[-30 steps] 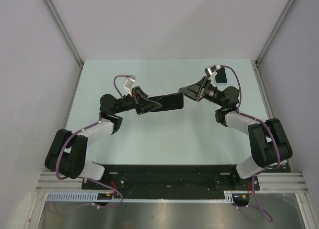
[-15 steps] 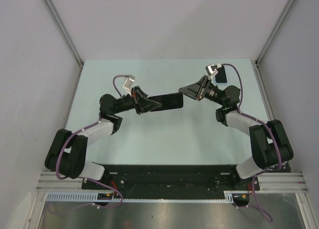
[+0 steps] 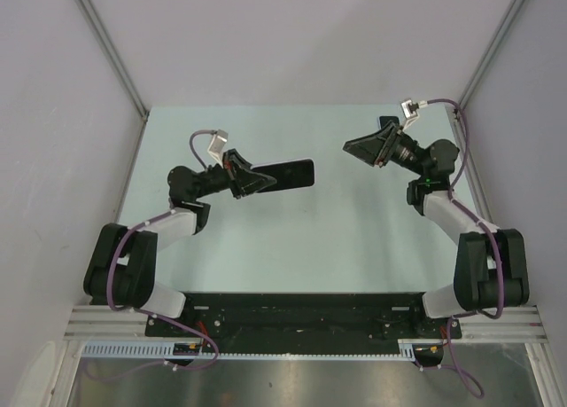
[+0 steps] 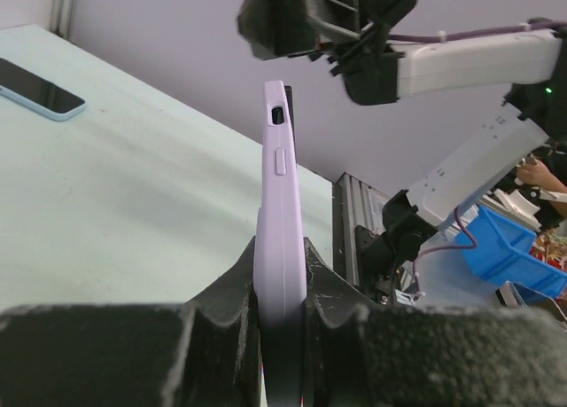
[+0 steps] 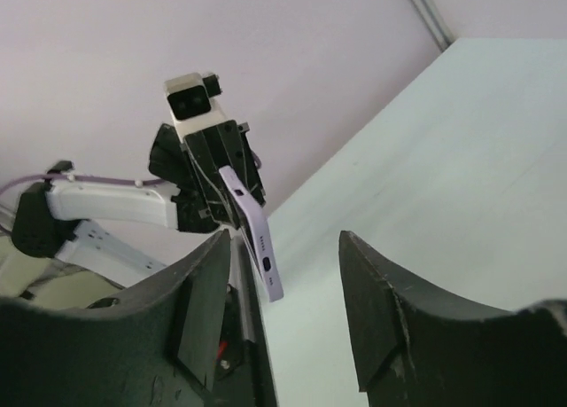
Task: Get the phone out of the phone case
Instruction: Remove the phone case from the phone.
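Observation:
The phone in its lilac case (image 3: pixel 288 173) is held off the table, dark screen up in the top view. My left gripper (image 3: pixel 257 181) is shut on its left end. In the left wrist view the case (image 4: pixel 278 185) stands edge-on between my left gripper's (image 4: pixel 280 247) pads, with a dark edge showing behind its top. My right gripper (image 3: pixel 350 147) is open and empty, a short way right of the case's free end. In the right wrist view the case (image 5: pixel 252 230) shows beyond my right gripper's (image 5: pixel 285 238) spread fingers, untouched.
A second phone with a light blue edge (image 4: pixel 35 90) lies flat on the pale green table (image 3: pixel 292 238) at the back right, behind my right gripper. Grey walls enclose the table on three sides. A blue bin (image 4: pixel 514 256) stands off the table.
My right gripper has pulled back to the right, away from the case's free end that it was at. My left gripper has carried the cased phone slightly left.

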`<state>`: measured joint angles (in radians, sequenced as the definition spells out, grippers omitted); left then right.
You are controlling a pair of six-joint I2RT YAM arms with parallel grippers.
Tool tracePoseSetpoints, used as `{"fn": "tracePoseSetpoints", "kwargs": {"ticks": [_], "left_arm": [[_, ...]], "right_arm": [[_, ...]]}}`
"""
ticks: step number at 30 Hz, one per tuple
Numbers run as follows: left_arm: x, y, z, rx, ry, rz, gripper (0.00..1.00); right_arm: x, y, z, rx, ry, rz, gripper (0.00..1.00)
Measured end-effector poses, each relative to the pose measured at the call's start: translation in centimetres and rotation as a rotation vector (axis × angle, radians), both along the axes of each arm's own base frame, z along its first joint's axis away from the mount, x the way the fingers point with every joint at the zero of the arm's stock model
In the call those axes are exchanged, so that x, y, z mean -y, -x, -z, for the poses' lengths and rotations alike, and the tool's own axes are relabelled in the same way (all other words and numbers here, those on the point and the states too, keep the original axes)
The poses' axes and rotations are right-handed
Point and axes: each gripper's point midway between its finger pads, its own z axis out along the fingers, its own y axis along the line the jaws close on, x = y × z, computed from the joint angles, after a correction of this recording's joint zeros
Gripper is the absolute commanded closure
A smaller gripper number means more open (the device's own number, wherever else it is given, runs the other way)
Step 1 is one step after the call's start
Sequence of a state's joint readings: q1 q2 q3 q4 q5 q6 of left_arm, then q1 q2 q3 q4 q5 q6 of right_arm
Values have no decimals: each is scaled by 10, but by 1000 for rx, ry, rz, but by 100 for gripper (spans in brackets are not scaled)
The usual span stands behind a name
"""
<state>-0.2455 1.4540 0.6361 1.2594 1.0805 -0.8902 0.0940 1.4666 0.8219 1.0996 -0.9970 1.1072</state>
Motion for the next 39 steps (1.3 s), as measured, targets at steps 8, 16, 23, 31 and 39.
{"fn": "tracePoseSetpoints", "kwargs": {"ticks": [8,16,23,31,39], "left_arm": [[-13,-16,11,-34,-9,-46,100],[-12,-7,12,-21,-27,0,100],[-14,18,-6,64,-33,48,100],[-15,33,-5,75,-55,106,100],[-17,48,-3,92,-71,138,100]], "right_arm": [[-21,18,3,323,314,0,36],[-52,59,78,432,526,-234,38],[-75,99,111,522,594,-414,42],[-78,101,116,478,577,-437,49],[-89,107,112,464,555,-453,57]]}}
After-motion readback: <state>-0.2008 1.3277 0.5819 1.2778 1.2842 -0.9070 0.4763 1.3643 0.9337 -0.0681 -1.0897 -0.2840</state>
